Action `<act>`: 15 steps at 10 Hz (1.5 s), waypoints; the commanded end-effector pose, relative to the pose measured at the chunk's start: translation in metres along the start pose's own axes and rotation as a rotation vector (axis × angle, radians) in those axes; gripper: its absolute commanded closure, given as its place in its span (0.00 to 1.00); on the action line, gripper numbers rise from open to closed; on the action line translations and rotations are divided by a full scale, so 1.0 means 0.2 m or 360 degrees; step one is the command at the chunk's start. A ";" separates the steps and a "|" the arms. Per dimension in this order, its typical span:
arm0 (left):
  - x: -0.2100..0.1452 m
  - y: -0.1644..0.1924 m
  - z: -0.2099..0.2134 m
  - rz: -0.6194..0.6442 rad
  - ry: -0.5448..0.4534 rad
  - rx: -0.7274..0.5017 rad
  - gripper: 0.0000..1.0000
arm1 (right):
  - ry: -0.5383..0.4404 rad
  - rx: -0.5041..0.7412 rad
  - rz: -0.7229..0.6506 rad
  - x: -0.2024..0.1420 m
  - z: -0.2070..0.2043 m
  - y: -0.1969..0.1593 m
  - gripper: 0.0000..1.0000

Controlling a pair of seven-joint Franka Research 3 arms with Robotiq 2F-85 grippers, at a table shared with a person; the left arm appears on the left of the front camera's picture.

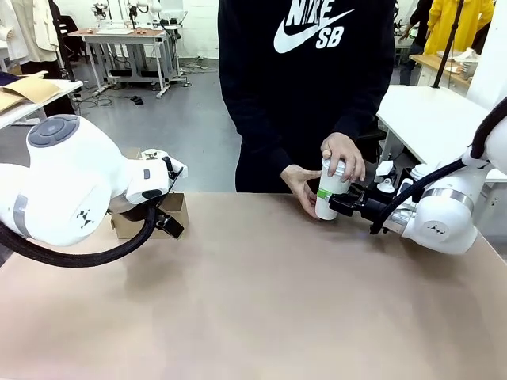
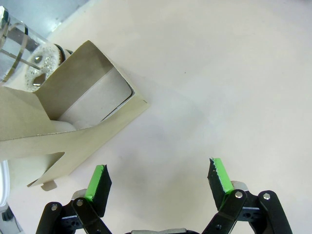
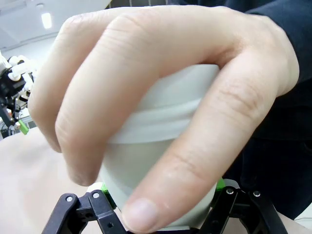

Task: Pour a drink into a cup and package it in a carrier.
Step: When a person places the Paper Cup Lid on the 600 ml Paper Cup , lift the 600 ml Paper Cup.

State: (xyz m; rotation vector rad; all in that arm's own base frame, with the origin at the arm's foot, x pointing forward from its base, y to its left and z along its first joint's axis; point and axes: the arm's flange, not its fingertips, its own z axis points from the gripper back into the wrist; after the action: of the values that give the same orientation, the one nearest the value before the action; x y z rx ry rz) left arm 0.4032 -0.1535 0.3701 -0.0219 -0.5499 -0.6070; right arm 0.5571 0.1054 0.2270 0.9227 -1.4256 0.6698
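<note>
The cup point(image 1: 329, 194) is held upright above the right side of the table point(image 1: 261, 317), close to its far edge. The right gripper point(image 1: 339, 203) is clamped on its lower body from the robot's side, a green pad pressed to each side of the white wall. The person's upper hand point(image 1: 344, 156) lies over the cup's top and the other hand point(image 1: 299, 185) cups its side. In the right wrist view that upper hand point(image 3: 170, 92) wraps the cup point(image 3: 126, 170), so the top is mostly hidden; a ridged, lid-like white band shows under the fingers, and the cup's base is cut off below.

The carrier point(image 1: 176, 207) sits on the far left of the table, well apart from the cup, partly behind the left arm. The left gripper point(image 2: 158, 179) hovers just beside it with its jaws spread wide and nothing between them. The carrier's point(image 2: 73, 112) plain brown cardboard shows one rounded slot and a flat handle tab. Behind it, a clear glass jug point(image 2: 17, 41) with a metal band is cut off at the picture's edge; only froth shows inside.

The table is covered in matte tan material, smooth and unmarked. Beyond it are a grey floor and white workbenches. The person wears a black top with white print
</note>
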 end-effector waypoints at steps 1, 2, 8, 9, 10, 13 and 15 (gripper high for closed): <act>0.00 0.01 0.00 0.0004 -0.0002 -0.0002 0.00 | -0.0017 -0.0001 0.0023 0.00 -0.02 0.00 0.20; 0.00 0.01 0.00 0.0004 -0.0002 -0.0002 0.00 | -0.0017 -0.0001 0.0023 0.00 -0.02 0.00 0.20; 0.00 0.01 0.00 0.0004 -0.0002 -0.0002 0.00 | -0.0017 -0.0001 0.0023 0.00 -0.02 0.00 0.20; 0.00 0.01 0.00 0.0004 -0.0002 -0.0002 0.00 | -0.0017 -0.0001 0.0023 0.00 -0.02 0.00 0.20; 0.00 0.01 0.00 0.0004 -0.0002 -0.0002 0.00 | -0.0017 -0.0001 0.0023 0.00 -0.02 0.00 0.20; 0.00 0.01 0.00 0.0004 -0.0002 -0.0002 0.00 | -0.0017 -0.0001 0.0023 0.00 -0.02 0.00 0.20; 0.00 0.01 0.00 0.0004 -0.0002 -0.0002 0.00 | -0.0017 -0.0001 0.0023 0.00 -0.02 0.00 0.20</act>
State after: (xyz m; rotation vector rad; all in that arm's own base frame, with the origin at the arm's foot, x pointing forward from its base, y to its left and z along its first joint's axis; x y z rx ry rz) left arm 0.4032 -0.1535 0.3701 -0.0219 -0.5499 -0.6070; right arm 0.5566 0.1070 0.2246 0.9245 -1.4212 0.6719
